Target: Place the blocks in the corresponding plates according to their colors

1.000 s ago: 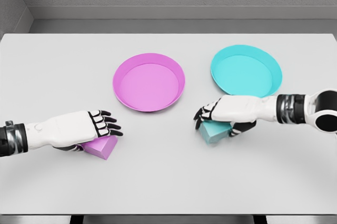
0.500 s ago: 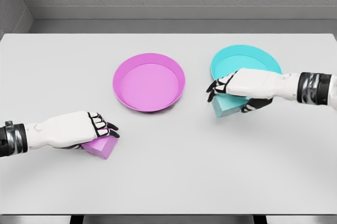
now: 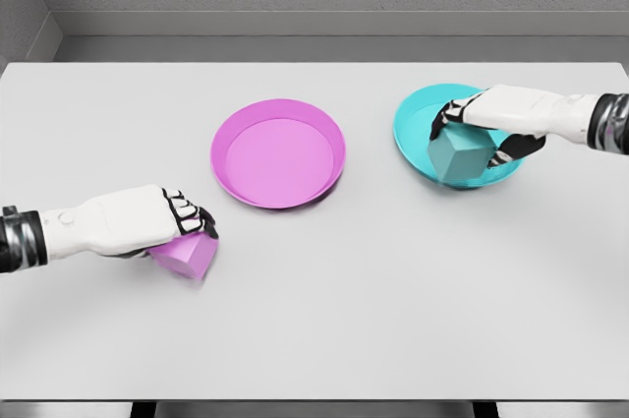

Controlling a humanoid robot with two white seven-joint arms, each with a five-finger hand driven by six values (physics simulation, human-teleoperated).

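Currently the cyan block (image 3: 460, 156) is gripped by the right hand (image 3: 491, 121), whose dark fingers (image 3: 444, 117) are curled over its top and far side while the thumb is seen at its right; the block is tilted, one corner turned toward the camera, and it is held over the near part of the cyan plate (image 3: 421, 121), directly beneath the palm; whether its underside touches the plate cannot be told; the plate's rim extends to the left of and behind the hand, and the right forearm is brought in from the picture's right edge.

Likewise the pink block (image 3: 185, 256) is gripped by the left hand (image 3: 162, 224); the fingers are closed over its upper edge, and the block is seen just under and ahead of the knuckles, tilted onto an edge, low over the bench (image 3: 324, 329); contact with the surface cannot be judged; the left forearm is brought in from the picture's left edge.

The pink plate (image 3: 278, 153) is set ahead and to the right of the left hand, well apart from it, and to the left of the right hand, near the cyan plate without touching it; nothing is held in it.
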